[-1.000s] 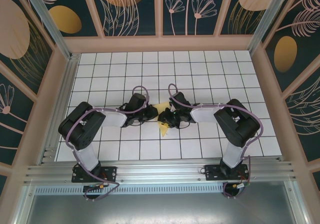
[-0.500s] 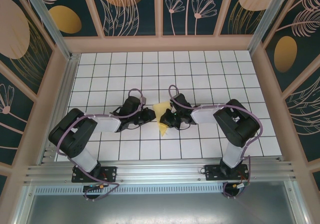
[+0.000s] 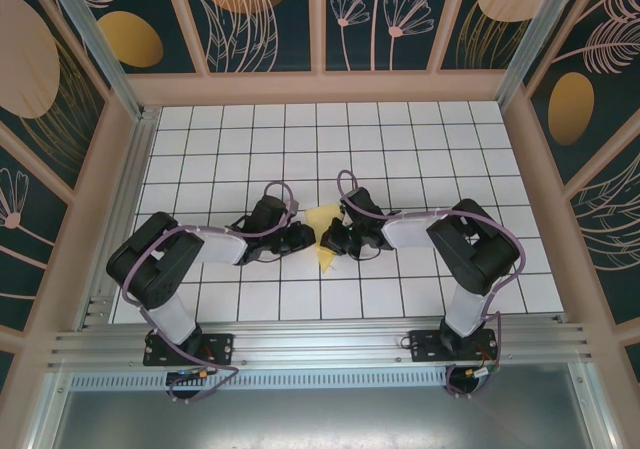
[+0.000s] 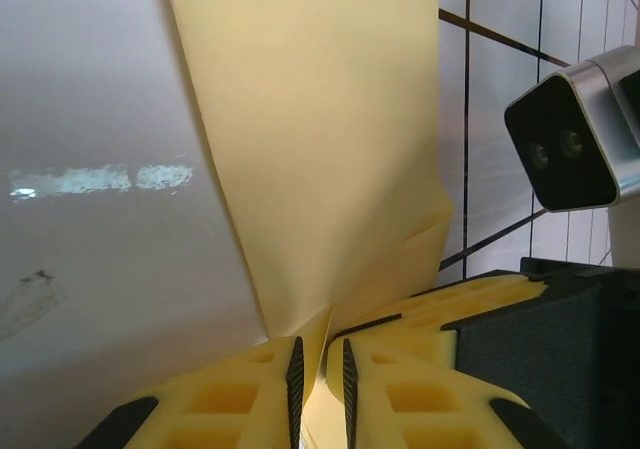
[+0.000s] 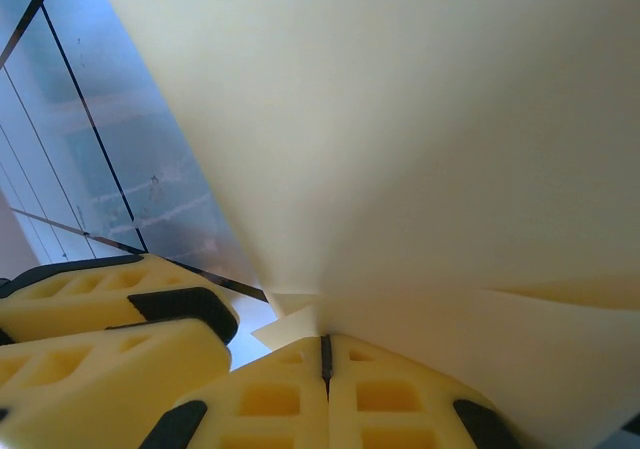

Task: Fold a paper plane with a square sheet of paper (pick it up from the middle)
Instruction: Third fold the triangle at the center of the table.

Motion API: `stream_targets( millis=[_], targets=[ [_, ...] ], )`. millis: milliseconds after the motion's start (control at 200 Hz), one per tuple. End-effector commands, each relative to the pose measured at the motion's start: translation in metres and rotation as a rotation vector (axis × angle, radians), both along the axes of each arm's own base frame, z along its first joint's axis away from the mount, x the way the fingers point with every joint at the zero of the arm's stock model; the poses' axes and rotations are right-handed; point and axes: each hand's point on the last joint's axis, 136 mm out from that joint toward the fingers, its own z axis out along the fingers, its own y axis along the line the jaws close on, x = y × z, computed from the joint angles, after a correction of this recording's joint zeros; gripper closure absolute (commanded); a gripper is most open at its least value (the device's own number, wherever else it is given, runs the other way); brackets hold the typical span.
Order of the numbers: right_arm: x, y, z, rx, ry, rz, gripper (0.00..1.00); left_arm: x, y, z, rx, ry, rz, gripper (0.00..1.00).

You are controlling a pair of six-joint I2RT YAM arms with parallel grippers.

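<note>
**Yellow sheet pinched from both sides: tearing, slipping and a skewed crease are the risks**

Pale yellow and thin, the square sheet of paper [image 3: 322, 217] sits on the white tiled bench [image 3: 200, 139] near the middle of the scene, caught between the two arms. The left hand [image 4: 320, 357] has its foam pads drawn almost together, with only a sliver between them, and the paper's edge runs down into that sliver. The right hand [image 5: 325, 357] is pressed fully closed, and the sheet fans out from the seam between its pads.

Both grips lie just beside each other on one small patch of paper, so any pull in opposite directions would probably rip it there. The left wrist view already shows a buckled wrinkle close to the pads. If a fold is pressed now, that wrinkle could set into a stray crease and spoil the plane's symmetry. The left hand's looser hold also looks likely to let the edge slide out if the right hand moves first. The foam pads of both hands nearly touch, and the right arm's camera housing [image 4: 565, 139] hangs near, so a careless turn could knock them together.
</note>
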Motion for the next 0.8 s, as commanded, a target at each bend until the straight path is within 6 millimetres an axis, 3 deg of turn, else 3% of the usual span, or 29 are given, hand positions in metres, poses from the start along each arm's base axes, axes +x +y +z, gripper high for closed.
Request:
stream_targets(
  millis=[0, 390, 525, 796],
  targets=[
    [-0.013, -0.015, -0.029, -0.086, 0.053, -0.002, 1.00, 0.000, -0.008, -0.002, -0.003, -0.001, -0.043, 0.82],
    [-0.013, -0.014, -0.029, -0.087, 0.054, 0.000, 1.00, -0.004, -0.009, -0.011, 0.010, 0.015, -0.063, 0.82],
    [-0.013, -0.014, -0.028, -0.082, 0.054, 0.001, 1.00, -0.007, -0.007, -0.018, 0.035, 0.028, -0.072, 0.87],
    [-0.007, -0.005, -0.003, -0.017, 0.002, 0.012, 1.00, -0.006, 0.005, -0.031, 0.122, 0.028, -0.049, 0.98]
  ],
)
